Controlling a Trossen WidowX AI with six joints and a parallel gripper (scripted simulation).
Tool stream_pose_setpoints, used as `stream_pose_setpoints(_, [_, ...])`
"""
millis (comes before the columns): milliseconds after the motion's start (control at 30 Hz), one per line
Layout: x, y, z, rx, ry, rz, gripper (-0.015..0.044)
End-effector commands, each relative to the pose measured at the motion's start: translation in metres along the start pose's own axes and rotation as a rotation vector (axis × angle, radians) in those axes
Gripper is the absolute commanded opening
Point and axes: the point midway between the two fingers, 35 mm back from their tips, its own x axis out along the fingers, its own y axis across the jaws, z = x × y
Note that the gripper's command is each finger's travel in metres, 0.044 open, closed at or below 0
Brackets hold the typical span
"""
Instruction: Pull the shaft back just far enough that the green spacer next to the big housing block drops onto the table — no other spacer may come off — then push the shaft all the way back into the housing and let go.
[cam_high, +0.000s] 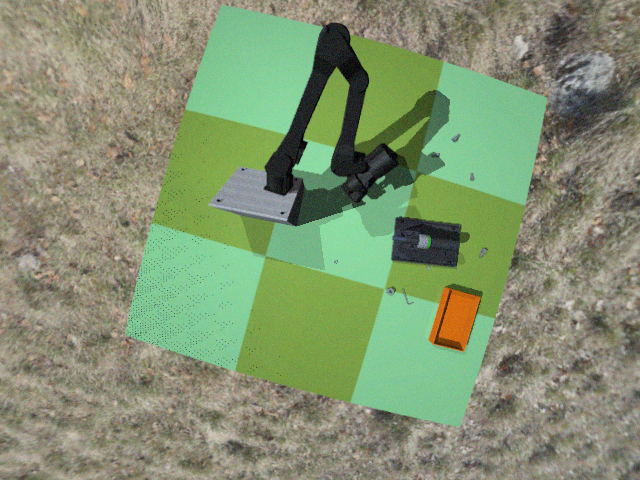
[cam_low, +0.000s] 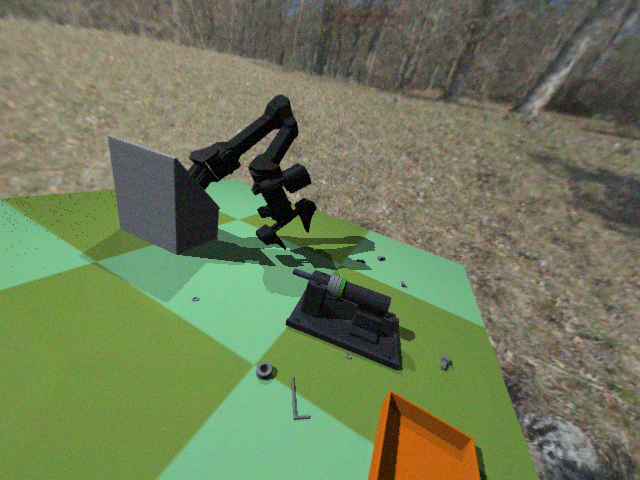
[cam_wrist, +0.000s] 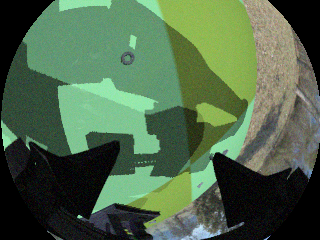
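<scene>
Jaws wide, nothing between; gripper (cam_low: 287, 223) hangs over the surface (cam_low: 129, 330), apart from the fixture. Wrist view shows jaw tips, shadows, a small ring (cam_wrist: 127, 59), part of the fixture; shaft not visible there. Shaft (cam_low: 310, 276) lies horizontal, free end toward the arm, other end in housing block (cam_low: 364, 298). Green spacer (cam_low: 342, 288) on shaft beside block; neighbouring spacers hard to separate.

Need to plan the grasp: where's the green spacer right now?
Exterior view: the green spacer rings the shaft beside the big housing block, right of centre.
</scene>
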Motion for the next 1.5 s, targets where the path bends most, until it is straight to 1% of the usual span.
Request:
stream_pose_setpoints(0, [-0.027, 0.022, -0.068, -0.275, 0.201, 0.041, 0.0440])
stream_pose_setpoints(233, [-0.059, 0.049, -0.119, -0.511, 0.348, 0.127, 0.0440])
stream_pose_setpoints(500, [-0.101, 0.086, -0.168, -0.762, 0.479, 0.282, 0.0440])
stream_pose_setpoints(1467, [-0.101, 0.085, -0.170, -0.769, 0.483, 0.288, 0.0440])
